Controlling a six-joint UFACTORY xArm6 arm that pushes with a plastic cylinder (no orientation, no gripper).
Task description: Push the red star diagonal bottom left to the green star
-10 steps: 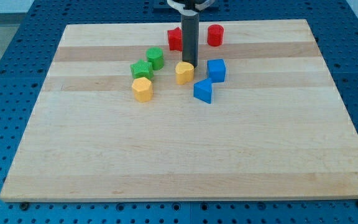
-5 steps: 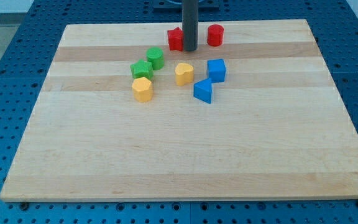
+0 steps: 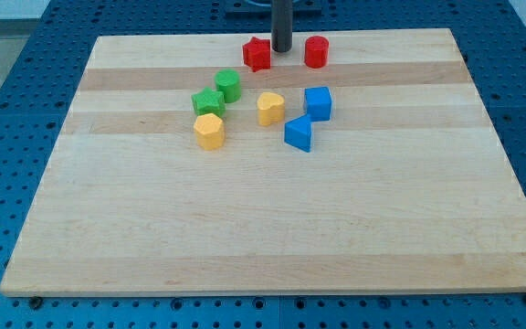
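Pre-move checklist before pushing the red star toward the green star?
1. My tip in view: ok, near the view's top.
2. Tip behind red star for a bottom-left push: ok, it sits to the star's upper right.
3. Tip touching the star: cannot tell.
4. Red cylinder clear of the tip: ok, apart to the right.
5. Path clear: not ok, green cylinder and green star lie along it.

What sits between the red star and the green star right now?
The green cylinder lies roughly between the red star and the green star, touching the latter, in the camera view.
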